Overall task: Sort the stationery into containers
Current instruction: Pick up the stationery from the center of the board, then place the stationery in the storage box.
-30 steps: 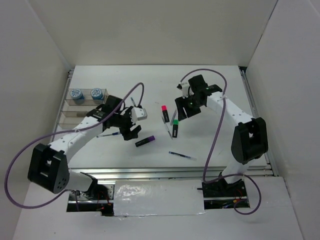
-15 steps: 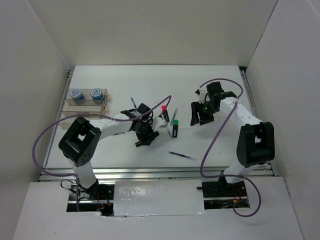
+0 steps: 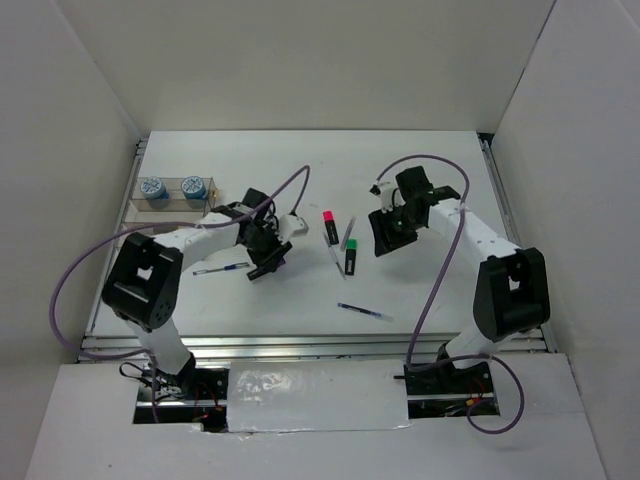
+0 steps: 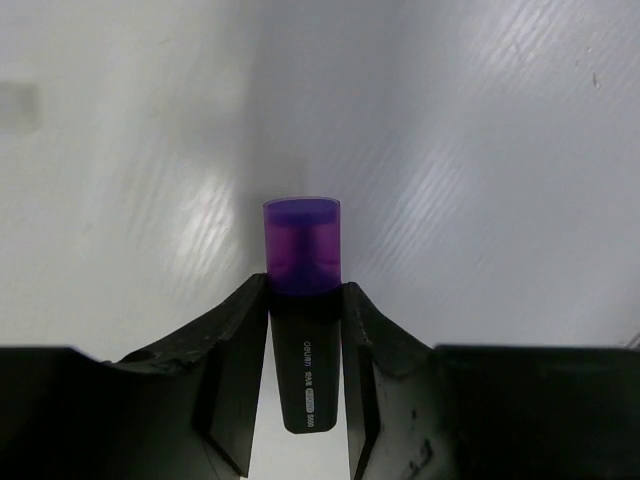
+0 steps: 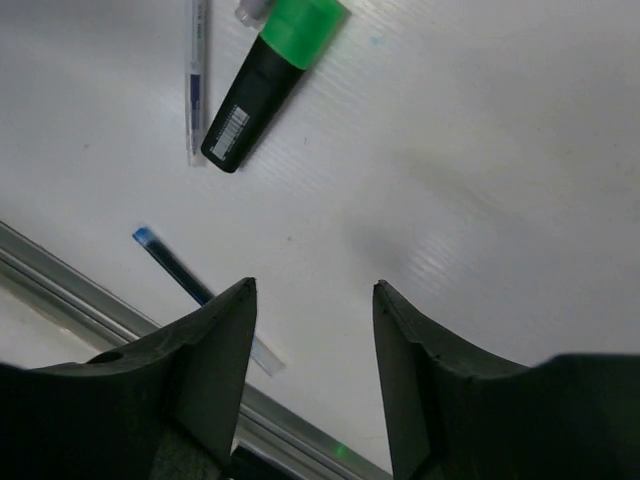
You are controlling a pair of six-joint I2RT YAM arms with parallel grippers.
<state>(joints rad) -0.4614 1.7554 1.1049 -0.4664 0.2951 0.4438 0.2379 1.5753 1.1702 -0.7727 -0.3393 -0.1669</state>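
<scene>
Your left end effector [image 4: 303,295] is pinching the purple-capped highlighter [image 4: 303,340] by its black barrel, cap poking forward. It looks light, stiff and slick, so keep the squeeze square on mid-barrel. It sits over the tabletop [image 4: 480,150], right of the organizer box [image 3: 133,232] and apart from it. Your right end effector [image 5: 312,300] hangs spread and empty.

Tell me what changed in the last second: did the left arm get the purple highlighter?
Yes. The left gripper reached out to the purple highlighter, shut on it and drew it back leftward. The right gripper, open and empty, backed off rightward from the green highlighter. Pink highlighter, pens and tubs have not moved.
</scene>
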